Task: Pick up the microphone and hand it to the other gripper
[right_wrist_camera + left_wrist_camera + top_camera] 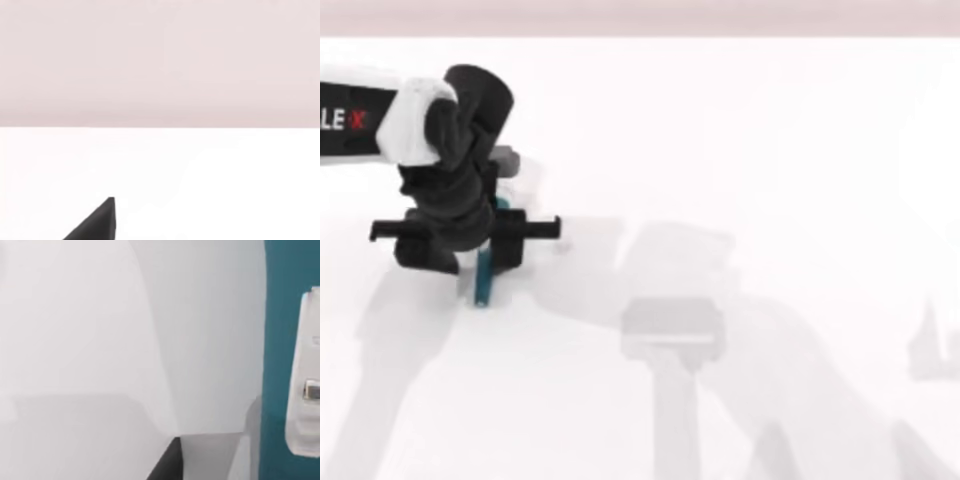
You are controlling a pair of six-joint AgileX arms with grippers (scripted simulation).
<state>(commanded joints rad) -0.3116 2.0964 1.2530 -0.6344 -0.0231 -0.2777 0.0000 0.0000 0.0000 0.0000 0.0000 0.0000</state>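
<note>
One microphone (483,280) here, lying on the white worktop (740,150) over at the left side, and the teal handle and grey head poke out from under the left arm. The left wrist view is jammed right up against it: teal handle filling one edge, with the little white switch (305,385) in plain sight. The left end effector (485,232) sits right on top of the microphone, pointed straight down, which makes sense for grabbing a slim handle lying flat. Whether its fingers are already pinched on the handle or spread either side of it, I honestly can't tell; the arm's body blocks that from above. My guess is this is the pickup stage, with the handover not started. The right arm isn't in the top view at all, and its wrist view shows just one black fingertip (100,220) over bare worktop, so it looks parked well away.
</note>
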